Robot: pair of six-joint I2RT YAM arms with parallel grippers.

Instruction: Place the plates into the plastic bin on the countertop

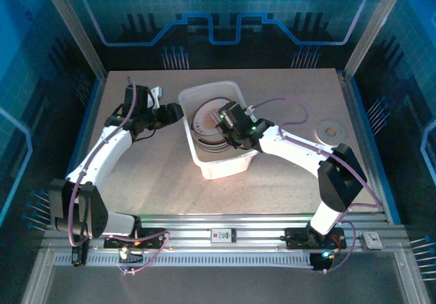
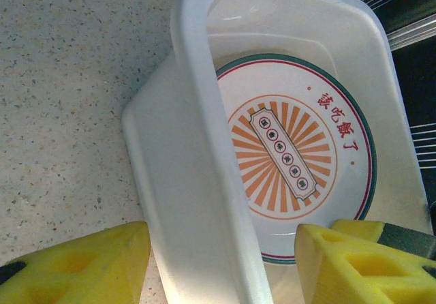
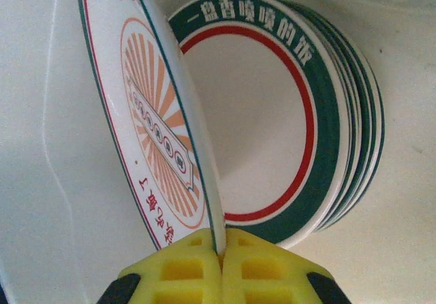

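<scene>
Over the countertop (image 1: 150,174), seen from above, we find one bin (image 1: 225,169) at mid-table with a stack (image 1: 204,125) of plates inside, too blurred to count; the right gripper (image 1: 228,116) reaches down into the bin; the left gripper (image 1: 176,112) sits at its left wall; one thin disc (image 1: 331,130) lies well apart on the right. At the left wrist, two yellow fingers (image 2: 75,263) stand open astride the bin's wall, one outside, one inside and clear of it; one sunburst plate (image 2: 293,161) shows within. At the right wrist, the jaws are clamped on the rim of a sunburst plate held tilted on edge; behind it sits the stack, green-rimmed, with at least four rims showing.
</scene>
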